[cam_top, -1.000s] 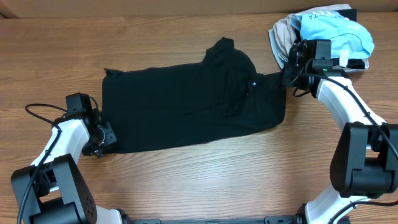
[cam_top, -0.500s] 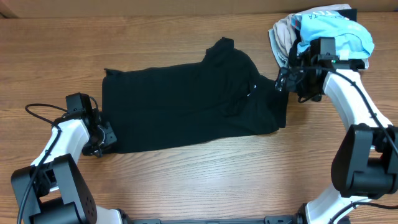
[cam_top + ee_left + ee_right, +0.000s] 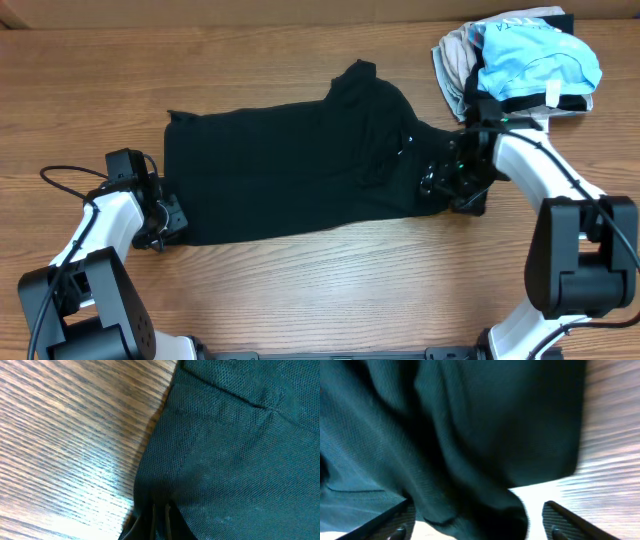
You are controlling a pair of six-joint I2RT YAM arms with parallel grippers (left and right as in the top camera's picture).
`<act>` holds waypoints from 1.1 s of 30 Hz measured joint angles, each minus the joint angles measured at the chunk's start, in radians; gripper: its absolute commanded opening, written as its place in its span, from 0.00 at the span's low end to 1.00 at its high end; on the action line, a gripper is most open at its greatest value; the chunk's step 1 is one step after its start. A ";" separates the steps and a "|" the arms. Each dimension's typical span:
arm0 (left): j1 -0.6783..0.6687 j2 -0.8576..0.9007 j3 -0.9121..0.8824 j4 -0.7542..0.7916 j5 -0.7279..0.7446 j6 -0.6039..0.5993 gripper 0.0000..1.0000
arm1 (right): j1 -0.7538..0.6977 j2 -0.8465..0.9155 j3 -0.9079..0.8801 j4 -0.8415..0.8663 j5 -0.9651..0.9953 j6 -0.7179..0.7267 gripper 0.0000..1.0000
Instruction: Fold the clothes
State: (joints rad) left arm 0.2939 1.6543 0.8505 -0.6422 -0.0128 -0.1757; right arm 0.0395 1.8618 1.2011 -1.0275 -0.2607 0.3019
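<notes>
The clothes (image 3: 300, 170), one limp black garment, lie spread across the middle of the table, with a lump rising at the back (image 3: 360, 85). My left gripper (image 3: 170, 222) is at the garment's near left corner. In the left wrist view it (image 3: 160, 522) is shut, pinching the edge of the black fabric (image 3: 230, 450). My right gripper (image 3: 440, 185) hovers over the garment's near right corner. In the right wrist view it (image 3: 477, 520) stands open, its fingers (image 3: 562, 520) wide apart, with a fold of the black cloth (image 3: 470, 435) lying loose between them.
A light blue and beige garment bundle (image 3: 520, 60) with white tags sits at the back right, just behind the right arm. Bare wooden table (image 3: 320, 290) runs along the front. The left arm's cable (image 3: 70, 172) loops over the table at the left.
My right gripper opened and let go of the garment's right edge, then swung toward me and down to its near right corner. The left gripper has not moved.
</notes>
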 measured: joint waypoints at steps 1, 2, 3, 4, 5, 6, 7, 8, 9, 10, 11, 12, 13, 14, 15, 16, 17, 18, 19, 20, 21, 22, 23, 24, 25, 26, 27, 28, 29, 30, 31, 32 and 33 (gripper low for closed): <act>0.000 0.000 0.000 0.000 0.000 0.000 0.05 | 0.011 0.000 -0.008 0.009 -0.001 0.005 0.76; 0.000 0.000 0.000 0.000 0.000 0.000 0.04 | 0.023 0.000 -0.014 0.016 -0.002 0.012 0.74; 0.000 0.000 0.000 0.000 0.000 0.000 0.04 | 0.032 0.000 -0.018 0.019 -0.001 0.016 0.72; 0.000 0.000 0.000 0.000 0.000 0.000 0.04 | 0.041 0.000 -0.018 0.023 -0.001 0.020 0.69; 0.000 0.000 0.000 0.000 0.000 0.000 0.04 | 0.048 0.000 -0.019 0.032 0.000 0.025 0.67; 0.000 0.000 0.000 0.000 0.000 0.000 0.04 | 0.052 0.000 -0.019 0.040 0.003 0.030 0.66; 0.000 0.000 0.000 0.000 0.000 0.000 0.04 | 0.054 0.000 -0.019 0.046 0.007 0.037 0.64; 0.000 0.000 0.000 0.000 0.000 0.000 0.04 | 0.054 0.000 -0.019 0.050 0.018 0.042 0.59; 0.000 0.000 0.000 0.000 0.000 0.000 0.04 | 0.053 0.000 -0.019 0.053 0.031 0.043 0.52; 0.000 0.000 0.000 0.000 0.000 0.000 0.04 | 0.053 0.000 -0.019 0.059 0.042 0.048 0.48; 0.000 0.000 0.000 0.000 0.000 0.000 0.04 | 0.053 0.000 -0.019 0.061 0.052 0.055 0.40; 0.000 0.000 0.000 0.000 0.000 0.000 0.04 | 0.053 0.000 -0.019 0.060 0.062 0.058 0.35; 0.000 0.000 0.000 0.000 0.000 0.000 0.04 | 0.053 0.000 -0.019 0.055 0.070 0.064 0.32; 0.000 0.000 0.000 0.000 0.000 0.000 0.04 | 0.053 0.000 -0.019 0.046 0.077 0.069 0.29; 0.000 0.000 0.000 0.000 0.000 0.000 0.04 | 0.053 0.000 -0.019 0.034 0.080 0.072 0.28; 0.000 0.000 0.000 0.000 0.000 0.000 0.04 | 0.053 0.000 -0.019 0.016 0.087 0.075 0.25; 0.000 0.000 0.000 -0.001 0.000 0.000 0.04 | 0.053 0.000 -0.019 -0.001 0.090 0.078 0.24; 0.000 0.000 0.000 -0.001 0.000 0.000 0.04 | 0.053 0.000 -0.019 -0.028 0.102 0.080 0.24; 0.000 0.000 0.000 -0.001 -0.001 0.000 0.04 | 0.053 0.000 -0.019 -0.054 0.113 0.084 0.22; 0.000 0.000 0.000 -0.002 -0.002 0.000 0.04 | 0.053 0.000 -0.019 -0.075 0.120 0.086 0.22; 0.000 0.000 0.000 -0.003 -0.004 0.000 0.04 | 0.053 0.000 -0.019 -0.103 0.134 0.089 0.22; 0.000 0.000 0.000 -0.004 -0.007 0.000 0.04 | 0.053 0.000 -0.019 -0.127 0.146 0.093 0.22; 0.000 0.000 0.000 -0.005 -0.008 0.000 0.04 | 0.053 0.000 -0.019 -0.147 0.154 0.097 0.22; 0.000 0.000 0.001 -0.008 -0.013 0.000 0.04 | 0.053 0.000 -0.019 -0.167 0.166 0.100 0.21; -0.003 0.000 0.002 -0.010 -0.017 0.000 0.04 | 0.053 0.000 -0.021 -0.177 0.172 0.103 0.22; -0.006 0.001 0.003 -0.013 -0.023 0.000 0.04 | 0.053 0.000 -0.025 -0.182 0.181 0.109 0.22; -0.010 0.002 0.004 -0.016 -0.030 0.000 0.05 | 0.053 0.000 -0.031 -0.183 0.186 0.112 0.22; -0.011 0.003 0.006 -0.019 -0.034 -0.001 0.04 | 0.053 0.000 -0.040 -0.182 0.190 0.117 0.22; -0.013 0.004 0.007 -0.021 -0.038 -0.002 0.05 | 0.053 0.000 -0.051 -0.176 0.192 0.119 0.22; -0.013 0.005 0.008 -0.023 -0.042 -0.006 0.04 | 0.053 0.000 -0.069 -0.163 0.193 0.122 0.22; -0.013 0.005 0.009 -0.026 -0.045 -0.010 0.04 | 0.053 0.000 -0.090 -0.147 0.197 0.124 0.22; -0.013 0.005 0.009 -0.028 -0.050 -0.013 0.04 | 0.053 0.000 -0.105 -0.132 0.198 0.126 0.22; -0.013 0.005 0.009 -0.031 -0.054 -0.021 0.04 | 0.053 -0.002 -0.125 -0.109 0.199 0.129 0.22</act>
State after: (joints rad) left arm 0.2810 1.6592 0.8593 -0.6727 -0.0666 -0.1967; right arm 0.0921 1.8595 1.0763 -1.1370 -0.0620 0.4313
